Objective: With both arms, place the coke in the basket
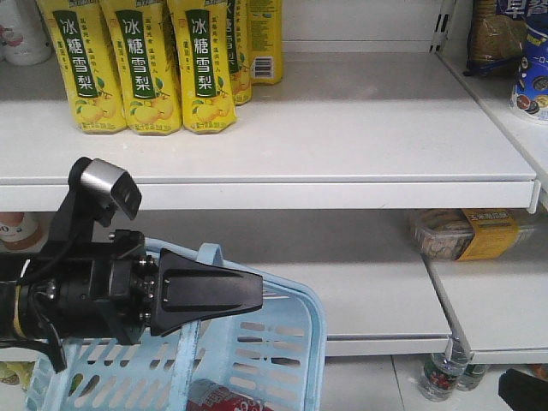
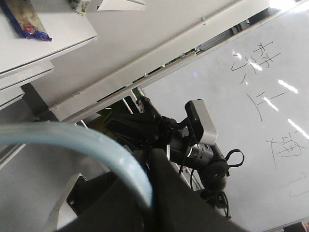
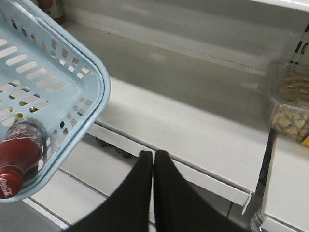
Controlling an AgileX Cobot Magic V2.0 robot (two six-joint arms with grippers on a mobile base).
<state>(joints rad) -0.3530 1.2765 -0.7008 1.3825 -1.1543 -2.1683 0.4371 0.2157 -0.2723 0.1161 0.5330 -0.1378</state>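
Observation:
The light blue basket point(image 1: 312, 318) hangs at the bottom left of the front view, in front of the lower shelf. My left gripper point(image 1: 260, 296) is shut on its handle point(image 2: 96, 140), which crosses between the jaws in the left wrist view. The red coke point(image 3: 21, 150) lies on its side inside the basket point(image 3: 99, 96), and part of it also shows in the front view point(image 1: 218, 398). My right gripper point(image 3: 153, 153) is shut and empty, to the right of the basket and apart from it. The left wrist view shows it point(image 2: 118, 124) pointing toward the shelves.
Yellow pear-drink bottles point(image 1: 141, 68) stand on the upper shelf. A clear cookie box point(image 1: 462, 235) sits on the lower shelf, right of the basket, and also shows in the right wrist view point(image 3: 289, 111). Water bottles point(image 1: 441, 377) stand on the floor. A whiteboard point(image 2: 260, 96) is to the right.

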